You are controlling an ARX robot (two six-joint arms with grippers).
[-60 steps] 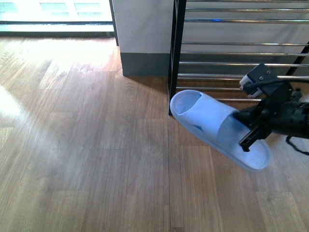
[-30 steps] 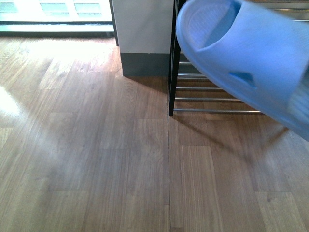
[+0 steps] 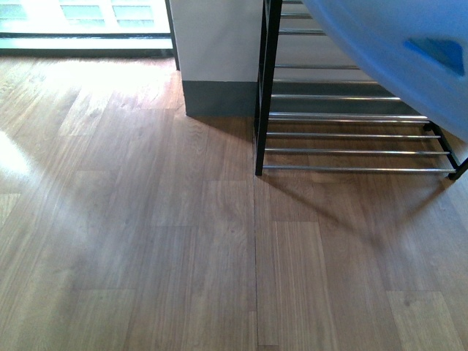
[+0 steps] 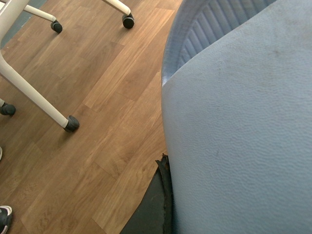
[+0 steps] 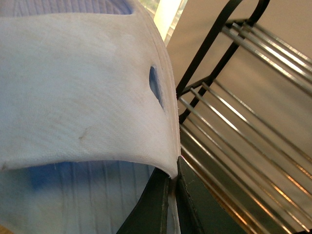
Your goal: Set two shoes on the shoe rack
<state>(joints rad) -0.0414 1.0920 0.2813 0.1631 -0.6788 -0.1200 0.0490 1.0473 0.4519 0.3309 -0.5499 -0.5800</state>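
One slide (image 3: 395, 44) has risen higher, uncovering more of the shoe rack (image 3: 351, 134).

Wood plank floor (image 3: 146, 241); grey wall (image 3: 216, 40), dark baseboard (image 3: 219, 96); sunlit window (image 3: 80, 14); white caster legs (image 4: 34, 92).

light-blue slide (image 3: 387, 44): aloft, close to camera | shoe rack (image 3: 263, 88): upright behind

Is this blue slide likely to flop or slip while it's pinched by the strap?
Probably fairly stiff: on the slide, the thick strap holds its arch in the right gripper. Likely light, since it hangs from that one pinch. Its textured surface should resist slipping, though it may swing.
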